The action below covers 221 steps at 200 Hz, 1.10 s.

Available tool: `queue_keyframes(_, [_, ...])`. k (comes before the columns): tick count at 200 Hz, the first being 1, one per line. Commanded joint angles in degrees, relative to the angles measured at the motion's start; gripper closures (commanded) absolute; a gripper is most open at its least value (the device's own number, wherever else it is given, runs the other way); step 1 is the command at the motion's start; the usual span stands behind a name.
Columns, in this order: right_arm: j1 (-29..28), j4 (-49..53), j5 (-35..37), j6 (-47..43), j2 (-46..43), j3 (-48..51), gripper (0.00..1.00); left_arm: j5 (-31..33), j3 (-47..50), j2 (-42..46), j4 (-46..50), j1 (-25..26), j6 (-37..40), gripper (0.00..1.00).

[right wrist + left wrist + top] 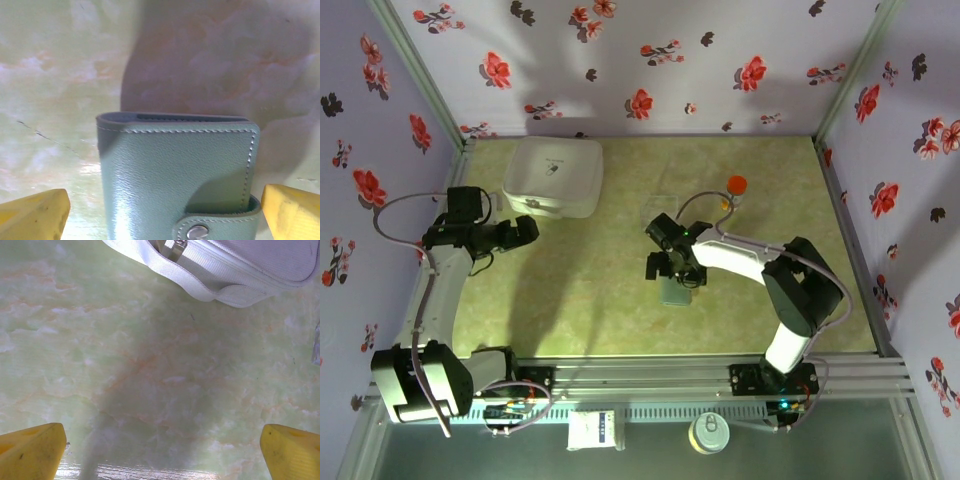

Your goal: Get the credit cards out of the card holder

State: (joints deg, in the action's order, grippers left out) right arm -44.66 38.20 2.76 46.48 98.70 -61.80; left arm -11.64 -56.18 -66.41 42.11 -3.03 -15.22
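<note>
Between the right fingers (292, 212), straight beneath them, lies the holder (175, 175), and the coming move turns on that. The two yellow tips stand wide apart, one off each long side of it, clamped on nothing. Whether either tip brushes it I cannot tell. Its long axis runs ahead from the fingers, across the line they close along, so I judge a squeeze would take it by its narrower width. The right arm is plainly the nearer. The left fingers (30, 450), likewise spread wide and empty, hang over bare surface well off to the left fingers' side of it, with the box's edge just ahead of them.

The worktop (580, 300) is smooth and faintly glossy, pale green with marbled orange veining. It would give little friction under a thin flat thing.

The box (553, 175) is a white rounded square of woven fabric, soft-edged, with a piped seam and a metal zip pull.

The bottle (736, 185), orange-capped, stands beyond the right fingers, apart from the holder.

The holder is a soft slate grey-green wallet lying flat, with a pebbled leather-like grain, pale stitching along its edges and rounded corners. At its far end a dark slot shows between the panels. The cards are hidden inside, I judge.

The tab (220, 222) wraps over the right long side and looks fastened by a small round metal snap (198, 231), so it likely needs popping first.
</note>
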Motion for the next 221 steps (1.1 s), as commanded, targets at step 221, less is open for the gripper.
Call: queue_keyframes(221, [-3.4, 2.6, 1.0, 2.8, 4.4, -6.6, 0.25, -1.5, 0.8, 1.2, 0.4, -0.5, 0.5, 0.00])
